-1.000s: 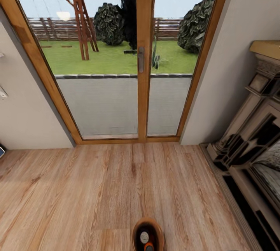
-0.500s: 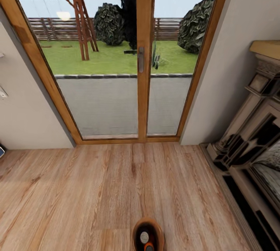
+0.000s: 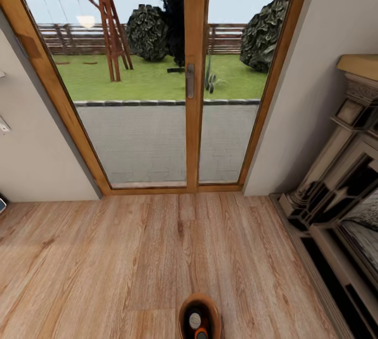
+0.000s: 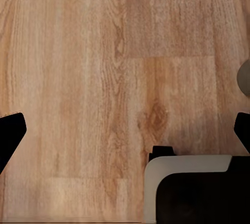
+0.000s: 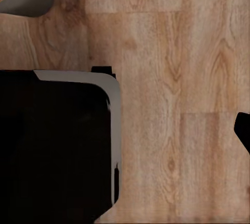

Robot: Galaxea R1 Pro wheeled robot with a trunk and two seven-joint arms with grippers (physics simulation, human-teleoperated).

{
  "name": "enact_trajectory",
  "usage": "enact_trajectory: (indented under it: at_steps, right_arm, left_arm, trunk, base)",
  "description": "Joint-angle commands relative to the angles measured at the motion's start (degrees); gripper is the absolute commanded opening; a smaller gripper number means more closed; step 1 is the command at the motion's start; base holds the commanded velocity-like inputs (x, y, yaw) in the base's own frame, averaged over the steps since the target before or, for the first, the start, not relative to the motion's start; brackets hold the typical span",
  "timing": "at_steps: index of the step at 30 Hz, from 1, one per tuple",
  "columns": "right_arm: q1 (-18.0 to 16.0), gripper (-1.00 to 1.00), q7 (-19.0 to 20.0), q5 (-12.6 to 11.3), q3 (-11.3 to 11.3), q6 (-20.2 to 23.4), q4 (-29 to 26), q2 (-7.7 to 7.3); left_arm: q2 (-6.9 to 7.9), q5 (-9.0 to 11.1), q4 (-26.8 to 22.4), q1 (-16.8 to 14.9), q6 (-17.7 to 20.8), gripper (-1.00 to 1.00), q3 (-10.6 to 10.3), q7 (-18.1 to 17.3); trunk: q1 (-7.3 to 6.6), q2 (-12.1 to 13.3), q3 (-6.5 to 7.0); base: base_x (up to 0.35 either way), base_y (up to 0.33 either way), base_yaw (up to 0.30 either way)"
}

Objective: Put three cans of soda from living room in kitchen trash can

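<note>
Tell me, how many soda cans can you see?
2, both inside the bin on the floor: one dark can with a silvery top, one orange can at the picture's bottom edge. A third may be hidden.

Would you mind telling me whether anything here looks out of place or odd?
Yes: the trash can sits on the wooden floor facing the glass doors, beside a fireplace, not in a kitchen. At least two soda cans are already inside.

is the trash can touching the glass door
Apart. The head view shows the trash can at the near edge, with a wide stretch of bare wood floor before the glass door.
</note>
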Motion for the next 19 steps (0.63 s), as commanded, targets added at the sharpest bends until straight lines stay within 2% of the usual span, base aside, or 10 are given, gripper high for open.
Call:
enact_trajectory:
  at_steps: [1,3,11,19]
  right_arm:
    - [0.0,1.0,0.0,-0.01,-0.01,0.0,0.33,0.03]
    - [0.0,1.0,0.0,0.0,-0.16,0.0,2.29,0.16]
    - [0.0,1.0,0.0,0.03,-0.21,0.0,8.33,0.29]
    - [0.0,1.0,0.0,0.01,-0.1,0.0,9.48,0.29]
  left_arm:
    - [-0.04,0.02,0.42,0.01,0.02,1.0,0.01,0.02]
    - [-0.13,0.05,2.67,0.3,0.07,1.0,0.01,0.07]
    - [-0.3,0.12,4.07,0.48,0.1,1.0,0.01,0.1]
    - [-0.32,0.11,4.26,0.51,0.1,1.0,0.01,0.11]
  trunk:
    - [0.0,0.0,0.0]
    - [0.0,0.0,0.0]
    - [0.0,0.0,0.0]
    - [0.0,0.0,0.0]
  base:
    - [0.0,0.0,0.0]
    - [0.0,0.0,0.0]
    - [0.0,0.0,0.0]
    - [0.0,0.0,0.0]
